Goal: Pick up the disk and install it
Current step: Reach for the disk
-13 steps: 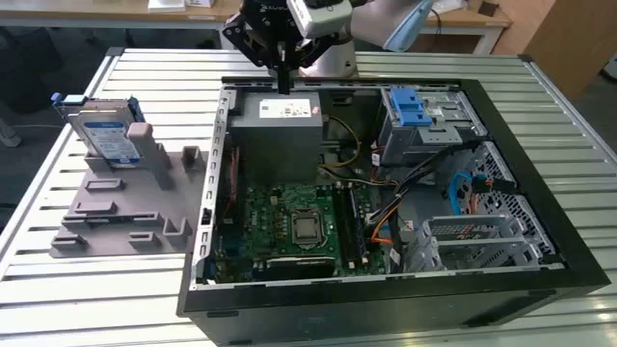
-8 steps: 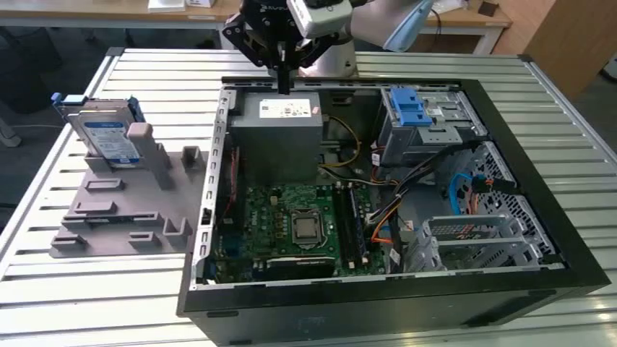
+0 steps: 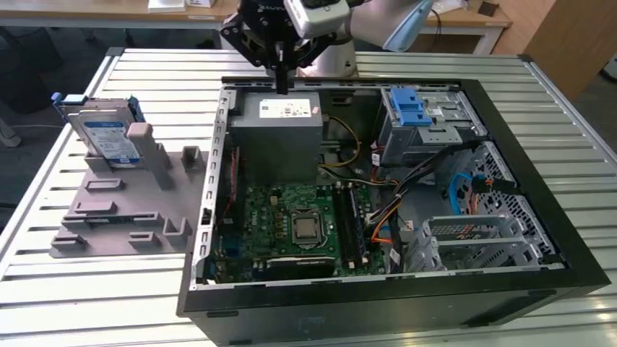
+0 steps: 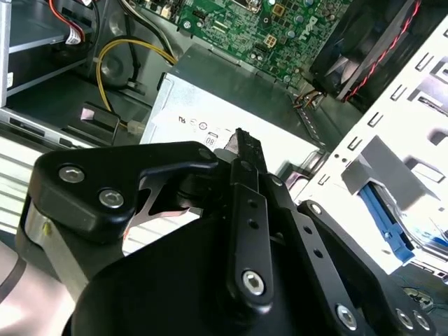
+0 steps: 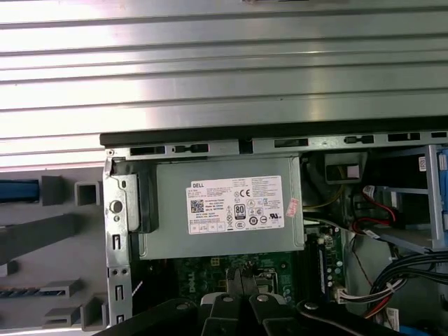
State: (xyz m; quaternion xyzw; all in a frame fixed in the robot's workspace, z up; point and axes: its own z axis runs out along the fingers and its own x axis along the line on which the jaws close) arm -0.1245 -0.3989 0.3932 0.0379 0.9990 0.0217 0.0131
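The disk [image 3: 104,137], silver with a white-and-blue label and blue side rails, stands on edge in a grey holder [image 3: 115,210] on the table at the exterior view's left, outside the computer case. My gripper [image 3: 282,85] hangs over the back wall of the open case [image 3: 540,217], above the grey power supply box [image 3: 279,123], well to the right of the disk. In both wrist views the black fingers [image 4: 241,150] [image 5: 241,283] lie pressed together with nothing between them. The disk's blue edge [image 5: 17,190] shows beside the case.
Inside the case lie a green motherboard [image 3: 289,217], cable bundles [image 3: 386,195], and a perforated drive cage with a blue latch [image 3: 410,108] at the back right. Another cage [image 3: 477,242] sits at the front right. The slatted metal table [image 3: 58,289] surrounds the case.
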